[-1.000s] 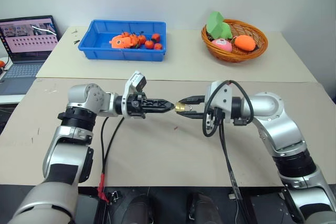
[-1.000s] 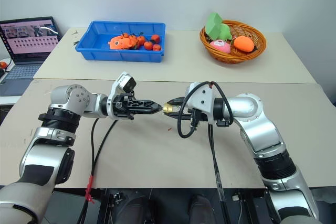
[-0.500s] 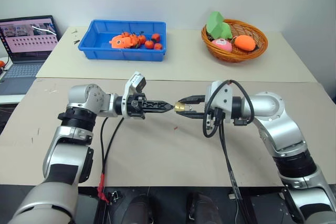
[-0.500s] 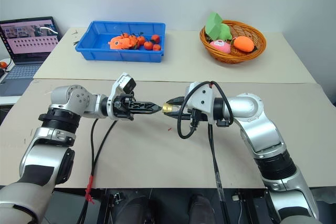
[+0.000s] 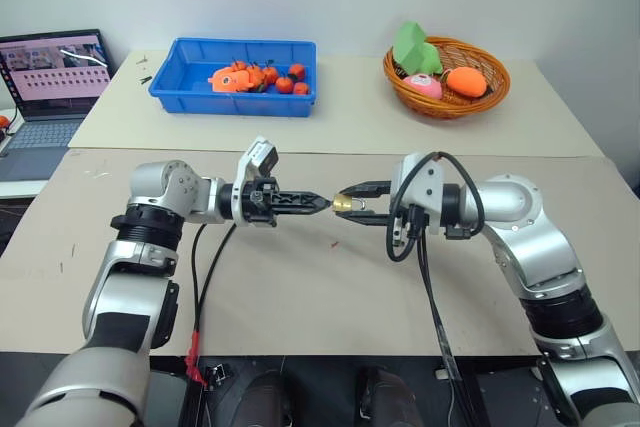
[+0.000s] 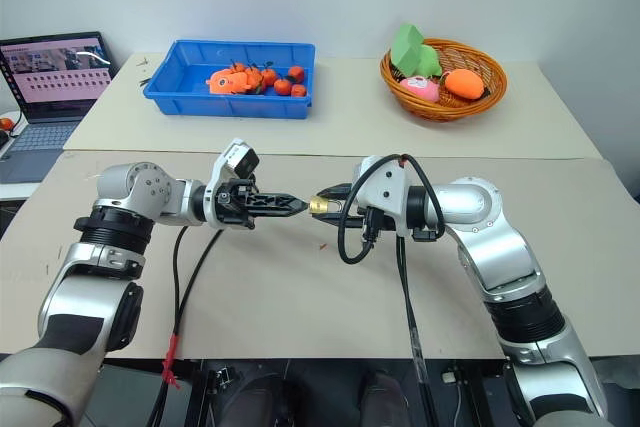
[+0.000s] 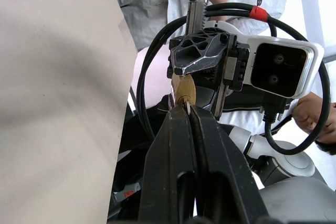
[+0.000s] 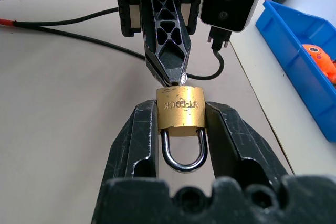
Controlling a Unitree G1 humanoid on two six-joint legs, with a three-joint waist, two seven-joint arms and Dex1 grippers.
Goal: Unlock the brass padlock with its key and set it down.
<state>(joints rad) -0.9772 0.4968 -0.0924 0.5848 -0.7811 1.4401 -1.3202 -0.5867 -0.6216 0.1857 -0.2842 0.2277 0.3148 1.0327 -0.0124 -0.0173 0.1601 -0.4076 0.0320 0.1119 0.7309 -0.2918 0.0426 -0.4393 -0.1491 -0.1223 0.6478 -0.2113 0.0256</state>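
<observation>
Your left gripper [image 5: 322, 204] is pinched tight on the key [image 8: 181, 81], its tip at the padlock [image 8: 180, 112], which your right gripper [image 5: 345, 204] clamps by the body above the table [image 5: 300, 287]. The shackle is closed: turning and setting down remain.

In the middle of the frame the left gripper [image 5: 322, 204] and right gripper [image 5: 345, 203] meet tip to tip above the table [image 5: 300, 277], with the padlock [image 5: 342, 204] between the right fingers and the key [image 8: 181, 80] at its end, in the left fingertips. The tray [image 5: 180, 82] sits upper left, the basket [image 5: 492, 87] upper right, the laptop [image 5: 50, 77] at the far left edge.
</observation>
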